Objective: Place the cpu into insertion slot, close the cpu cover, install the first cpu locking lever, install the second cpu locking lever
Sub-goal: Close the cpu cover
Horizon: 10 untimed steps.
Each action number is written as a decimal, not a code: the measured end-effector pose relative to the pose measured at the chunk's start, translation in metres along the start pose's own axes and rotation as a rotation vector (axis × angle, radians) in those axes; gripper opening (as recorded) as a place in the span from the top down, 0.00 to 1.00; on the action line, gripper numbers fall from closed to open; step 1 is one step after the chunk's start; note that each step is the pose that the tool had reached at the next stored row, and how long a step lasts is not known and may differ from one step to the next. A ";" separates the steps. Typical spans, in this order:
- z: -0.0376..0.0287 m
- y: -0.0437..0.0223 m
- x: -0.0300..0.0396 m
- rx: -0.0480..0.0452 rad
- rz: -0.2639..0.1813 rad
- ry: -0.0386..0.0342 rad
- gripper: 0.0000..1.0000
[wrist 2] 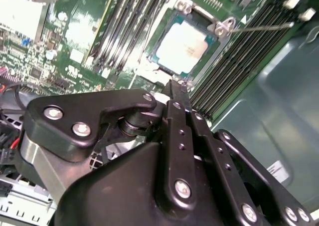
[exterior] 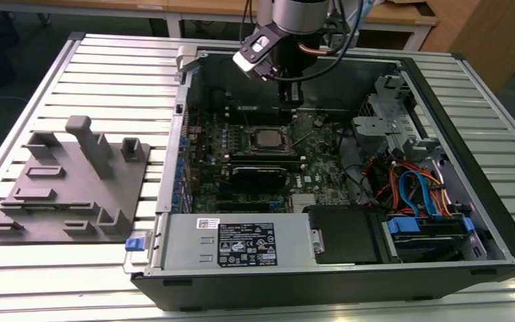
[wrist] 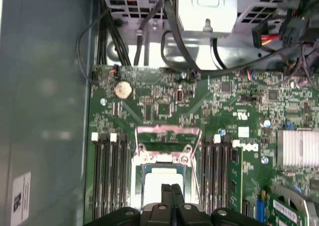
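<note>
Seating looks done: the cpu (wrist 2: pixel 183 45) lies flat in the insertion slot (wrist 2: pixel 195 18), midway along the green board (wrist: pixel 149 94). The cpu cover (wrist: pixel 167 130) stands raised, not down. The gripper (wrist 2: pixel 176 89) hangs above the slot, apart from it, jaws pressed together, pinching nothing. Risk, in my judgement: a closed fingertip dropping onto the cpu, or catching the cover's edge, could skew the cpu and damage the slot's contacts

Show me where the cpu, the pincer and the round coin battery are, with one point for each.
the cpu (wrist 2: pixel 183 46), second wrist view, middle of its silvery top.
the pincer (wrist: pixel 171 186), first wrist view, between its two fingertips.
the coin battery (wrist: pixel 123 90), first wrist view, middle of its round face.
</note>
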<state>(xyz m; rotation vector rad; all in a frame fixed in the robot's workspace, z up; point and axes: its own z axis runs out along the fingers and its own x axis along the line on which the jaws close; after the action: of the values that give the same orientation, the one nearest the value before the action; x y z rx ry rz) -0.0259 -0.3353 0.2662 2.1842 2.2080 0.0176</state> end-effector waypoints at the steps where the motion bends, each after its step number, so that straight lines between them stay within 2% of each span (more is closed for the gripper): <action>1: 0.0001 0.0020 0.0000 0.0000 0.000 0.0001 0.90; 3: 0.0002 0.0043 -0.0004 0.0010 0.000 0.0000 0.90; 7: 0.0001 0.0077 -0.0007 0.0141 0.000 0.0004 0.90; 10: 0.0003 0.0095 -0.0007 0.0140 0.000 0.0008 0.90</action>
<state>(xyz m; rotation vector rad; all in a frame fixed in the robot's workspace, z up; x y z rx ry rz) -0.0164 -0.3359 0.2662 2.1915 2.2156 0.0029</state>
